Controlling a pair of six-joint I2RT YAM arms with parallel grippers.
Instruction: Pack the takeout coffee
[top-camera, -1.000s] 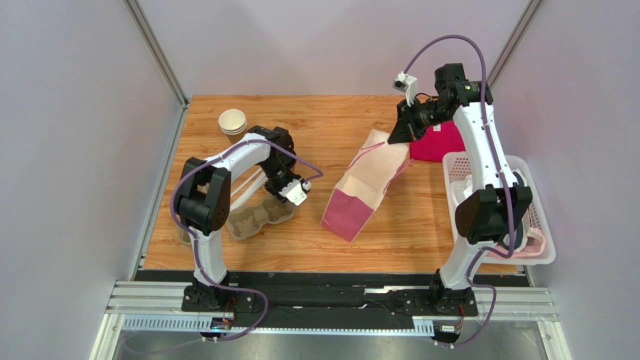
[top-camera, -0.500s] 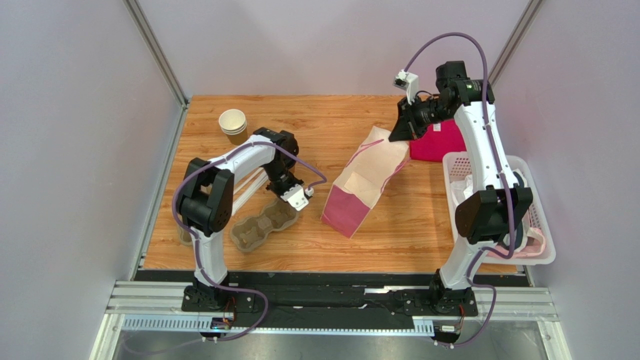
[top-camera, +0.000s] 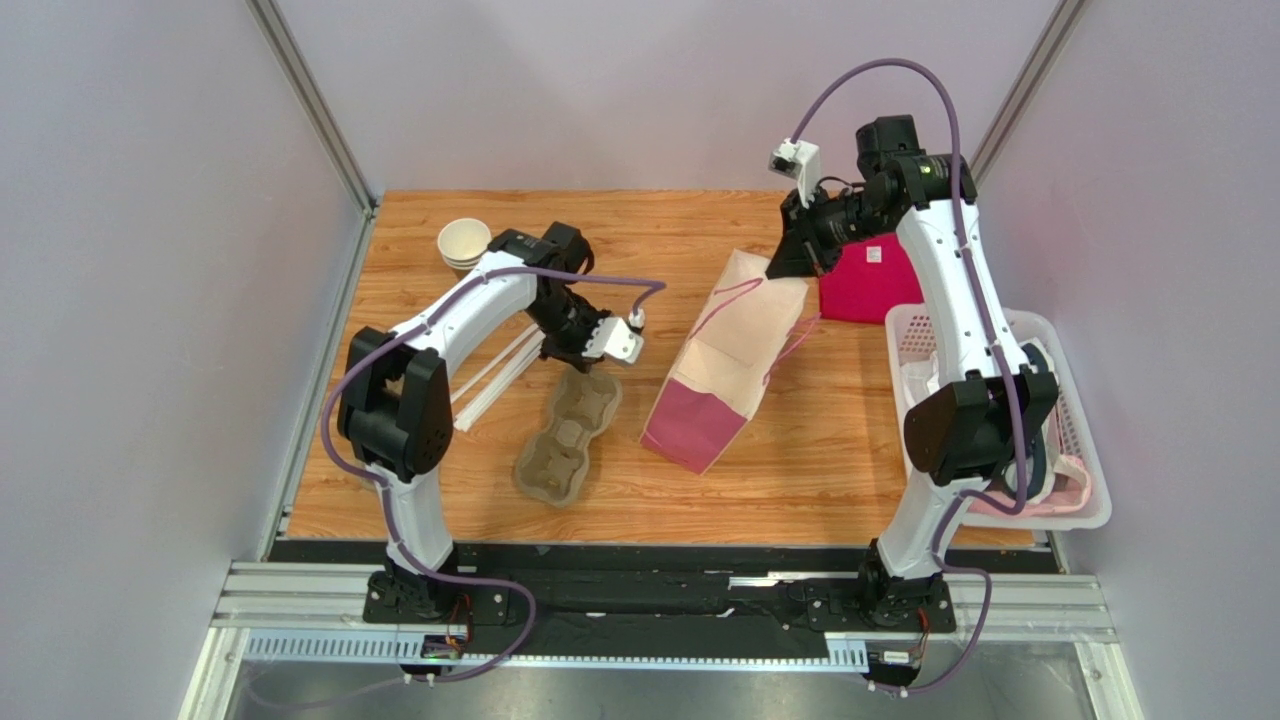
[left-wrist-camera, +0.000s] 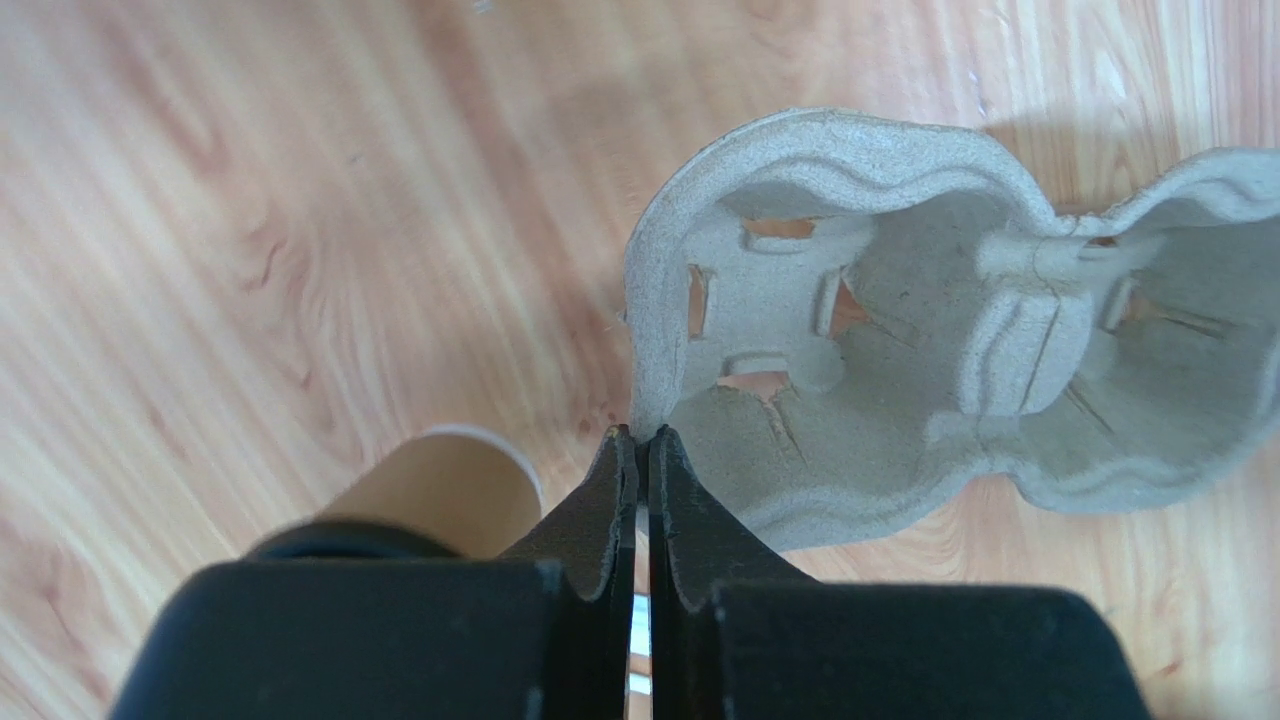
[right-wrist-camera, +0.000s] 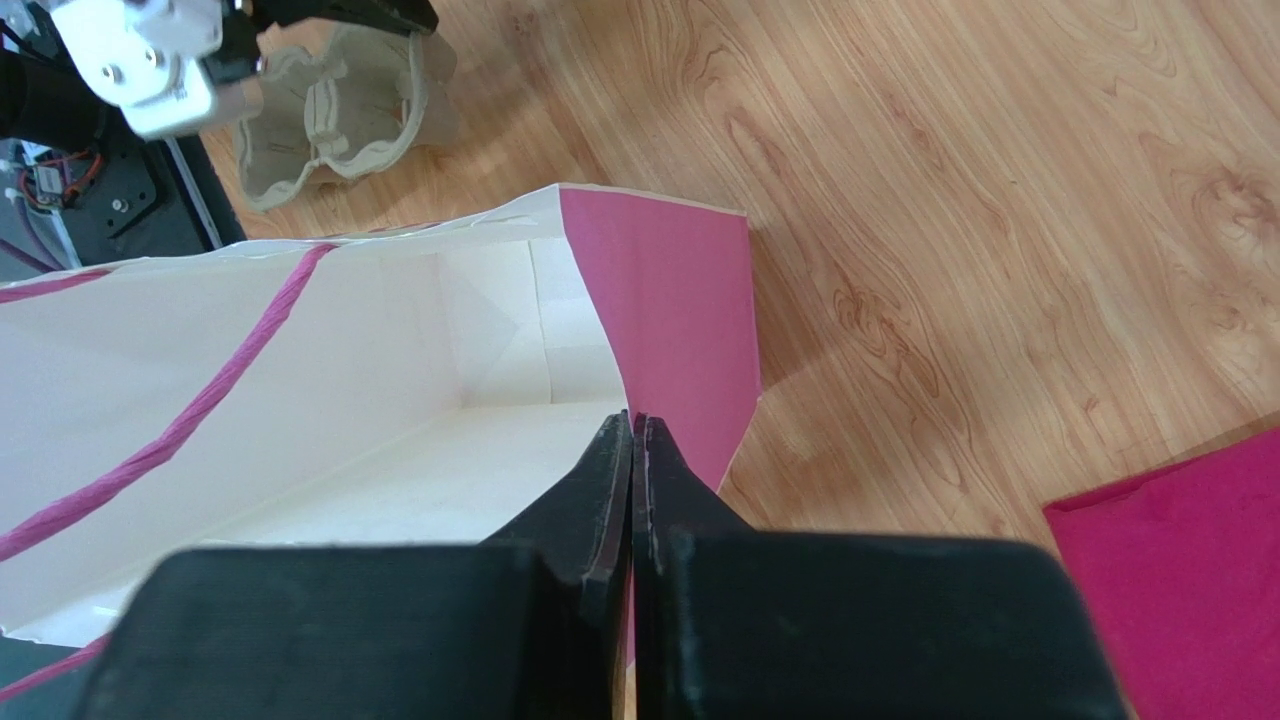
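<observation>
- Since the earlier frame, the left claw (left-wrist-camera: 643, 438) has swung the grey cup carrier (left-wrist-camera: 902, 390) rightward, toward the paper bag (top-camera: 729, 360). It is pinched shut on the carrier rim.
- Left wrist view only: the takeout coffee cup (left-wrist-camera: 433, 488) sits just beside that rim, partly hidden behind the claw.
- Right wrist view: the right claw (right-wrist-camera: 633, 425) is clamped on the bag's mouth edge; the bag's interior is white.
- Wood-grain counter (top-camera: 661, 240), pale walls (top-camera: 150, 300), white basket (top-camera: 1085, 513) at right.

Top cam: high, down on whole table (top-camera: 827, 435). Wrist cams close behind claws: carrier (left-wrist-camera: 902, 345) ahead of left claw (left-wrist-camera: 643, 450); bag (right-wrist-camera: 376, 375) ahead of right claw (right-wrist-camera: 633, 428), same carrier beyond.
</observation>
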